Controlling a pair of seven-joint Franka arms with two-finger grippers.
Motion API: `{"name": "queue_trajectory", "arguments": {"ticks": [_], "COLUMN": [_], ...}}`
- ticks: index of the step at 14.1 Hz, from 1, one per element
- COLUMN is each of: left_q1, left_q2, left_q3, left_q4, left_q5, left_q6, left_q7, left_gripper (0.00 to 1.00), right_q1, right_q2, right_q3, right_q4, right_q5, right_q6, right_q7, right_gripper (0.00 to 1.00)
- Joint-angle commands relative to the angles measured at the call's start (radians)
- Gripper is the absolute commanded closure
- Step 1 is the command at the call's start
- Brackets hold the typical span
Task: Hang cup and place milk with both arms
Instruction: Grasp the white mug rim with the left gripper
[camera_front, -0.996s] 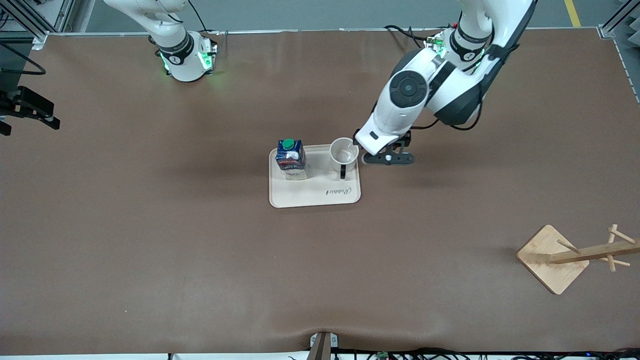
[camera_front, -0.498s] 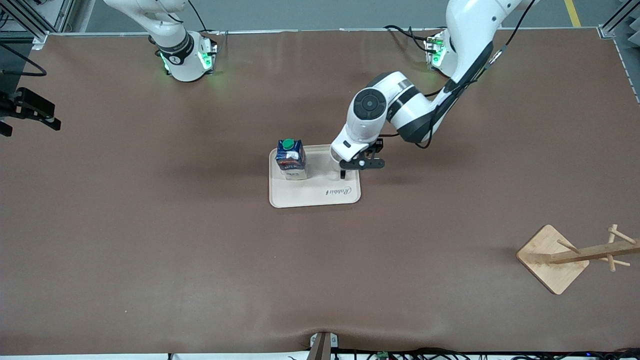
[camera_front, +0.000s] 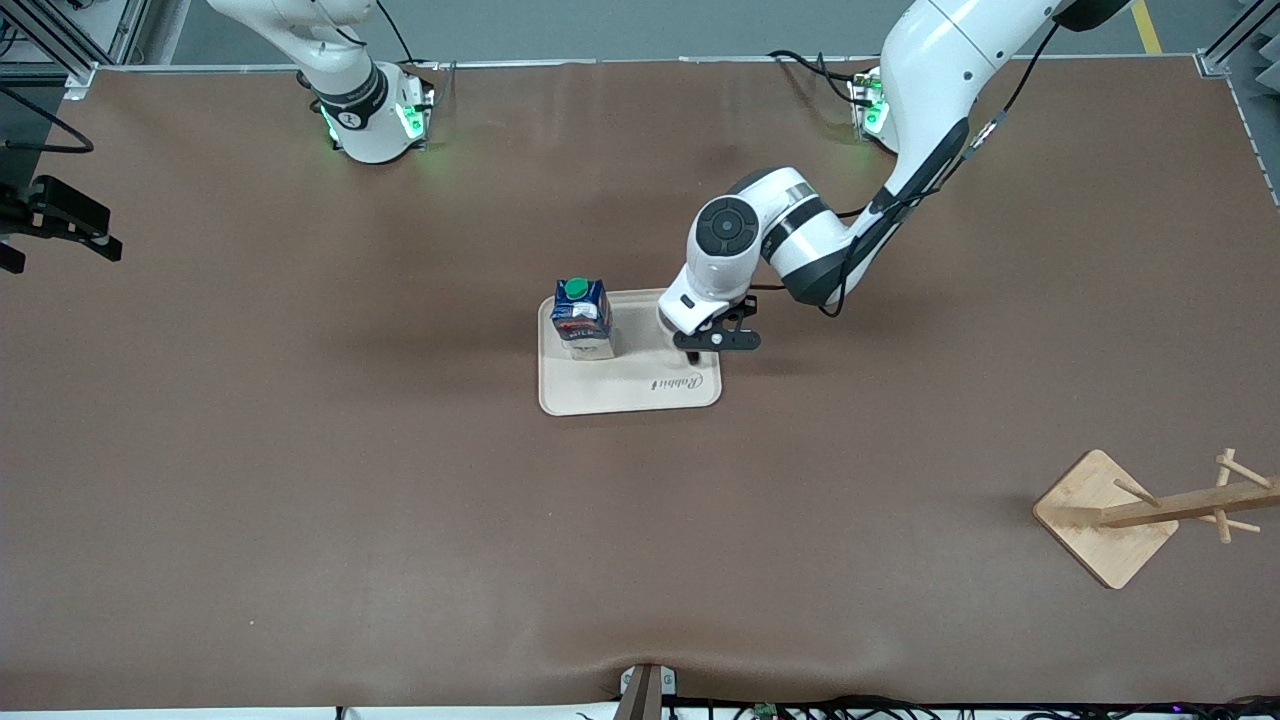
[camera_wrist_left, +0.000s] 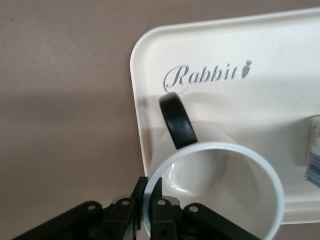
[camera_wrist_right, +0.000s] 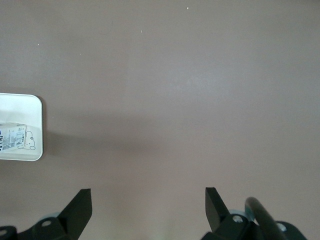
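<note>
The cup (camera_wrist_left: 215, 170), a white mug with a black loop handle (camera_wrist_left: 177, 120), stands on the cream tray (camera_front: 630, 395) at its corner toward the left arm's end. In the front view the left hand hides most of it. My left gripper (camera_wrist_left: 150, 187) is down on the cup and its fingers pinch the rim, one inside and one outside. It also shows in the front view (camera_front: 700, 335). The milk (camera_front: 582, 318), a dark blue carton with a green cap, stands upright on the tray's other end. My right gripper (camera_wrist_right: 147, 200) is open and empty over bare table, with the tray's corner (camera_wrist_right: 30, 102) off to one side.
A wooden peg rack (camera_front: 1140, 515) on a square base stands near the left arm's end of the table, nearer the front camera. My black right gripper shows at the table's edge at the right arm's end. The brown table (camera_front: 350, 500) surrounds the tray.
The left arm has swung from beside the tray to over the cup, and its fingers have come down onto the cup's rim. The milk, tray and rack have not moved.
</note>
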Motion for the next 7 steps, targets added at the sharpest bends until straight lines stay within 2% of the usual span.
{"name": "queue_trajectory", "arguments": {"ticks": [1, 3, 7], "left_q1": [0.017, 0.035, 0.106], "left_q2": [-0.046, -0.101, -0.132], "left_q3": [-0.003, -0.001, -0.003], "left_q4": [0.021, 0.068, 0.319], "left_q5": [0.027, 0.027, 0.026], "left_q6": [-0.026, -0.110, -0.429], "left_q7": [-0.004, -0.004, 0.058], "left_gripper": [1.00, 1.00, 1.00], "right_q1": [-0.011, -0.012, -0.012], "right_q2": [0.011, 0.011, 0.014], "right_q3": [0.009, 0.009, 0.011], "right_q4": [0.022, 0.022, 0.021], "right_q5": [0.002, 0.002, 0.004], "right_q6": [-0.009, -0.009, -0.009], "right_q7": [-0.007, -0.007, -0.007], "right_gripper": [0.00, 0.00, 0.00]}}
